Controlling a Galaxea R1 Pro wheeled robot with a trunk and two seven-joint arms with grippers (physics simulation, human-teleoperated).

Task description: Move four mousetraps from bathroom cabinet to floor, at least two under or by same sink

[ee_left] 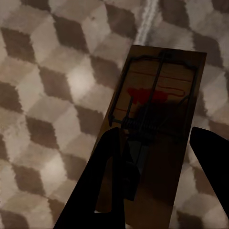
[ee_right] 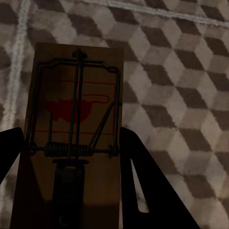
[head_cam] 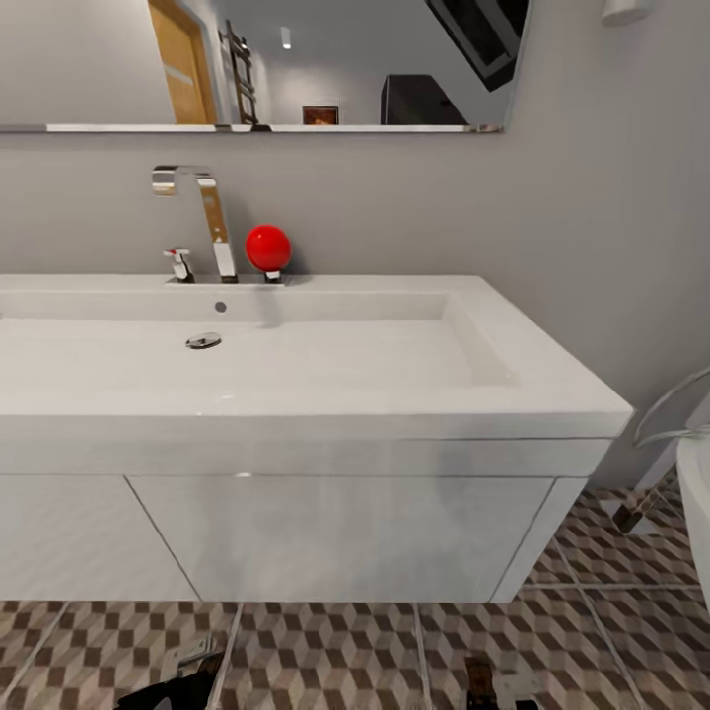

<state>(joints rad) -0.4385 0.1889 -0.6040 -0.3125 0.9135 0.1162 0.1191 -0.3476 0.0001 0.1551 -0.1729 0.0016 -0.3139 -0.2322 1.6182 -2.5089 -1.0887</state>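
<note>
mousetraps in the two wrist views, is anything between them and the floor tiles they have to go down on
Nothing visible. In each wrist view a mousetrap sits between the fingers with only bare patterned floor beyond. In the head view, the sink is ahead.

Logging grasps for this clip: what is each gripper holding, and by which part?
Each holds a mousetrap by the long edges at its spring end: the left gripper holds one mousetrap, the right gripper the other mousetrap.

Head view: facing sink point(head_cam: 296, 365), near. 2 wrist views: looking down close at floor point(ee_left: 52, 95), shared with head view.
</note>
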